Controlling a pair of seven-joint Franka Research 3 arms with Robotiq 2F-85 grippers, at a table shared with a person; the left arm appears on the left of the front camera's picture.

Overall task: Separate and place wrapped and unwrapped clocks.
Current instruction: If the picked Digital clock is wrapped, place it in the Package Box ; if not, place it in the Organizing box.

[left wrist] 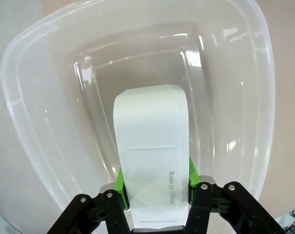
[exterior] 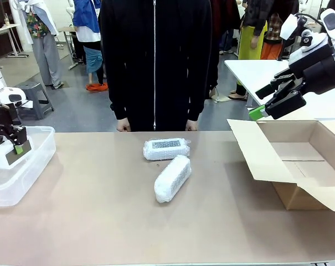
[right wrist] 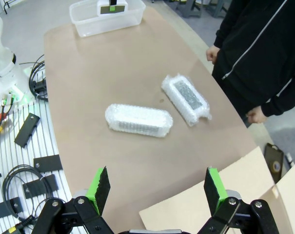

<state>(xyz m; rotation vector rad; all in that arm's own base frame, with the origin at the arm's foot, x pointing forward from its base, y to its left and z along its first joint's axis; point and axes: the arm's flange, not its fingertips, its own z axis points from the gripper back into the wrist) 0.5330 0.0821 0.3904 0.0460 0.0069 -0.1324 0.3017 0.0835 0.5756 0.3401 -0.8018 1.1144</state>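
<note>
Tan and matte, the counter (exterior: 101, 221) ran across the front view, with a person in a black zipped jacket (exterior: 155, 61) standing at its far side, both hands (exterior: 123, 126) hanging at the edge. At the left edge sat a clear plastic tub (exterior: 42, 147). The left jaws were down inside its rim, pinching the bare white clock (exterior: 0, 155), a smooth rectangular block; whether the block touched the tub floor could not be told. Mid-counter lay two blocks swathed in whitish bubble wrap. The far wrapped clock (exterior: 166, 148) lay crosswise with its dark screen up, and the near wrapped clock (exterior: 173, 177) lay slantwise just beside it. An open brown cardboard box (exterior: 300, 166) stood at the right, and the right jaws hung spread above its far left corner, with nothing between them.

From the left wrist, the bare white clock (left wrist: 152, 146) stood between the green pads (left wrist: 120, 187), clamped at its lower end, small grey print running along one side. The clear plastic tub (left wrist: 245, 97) lay beneath it.

From the right wrist, the green pads (right wrist: 99, 187) stood wide apart over a cardboard flap (right wrist: 210, 204). Beyond them lay the near wrapped clock (right wrist: 139, 120) and the far wrapped clock (right wrist: 186, 99), screen up, close to the person's hand (right wrist: 213, 52). The tub (right wrist: 88, 24) sat at the far end of the counter (right wrist: 113, 63).
</note>
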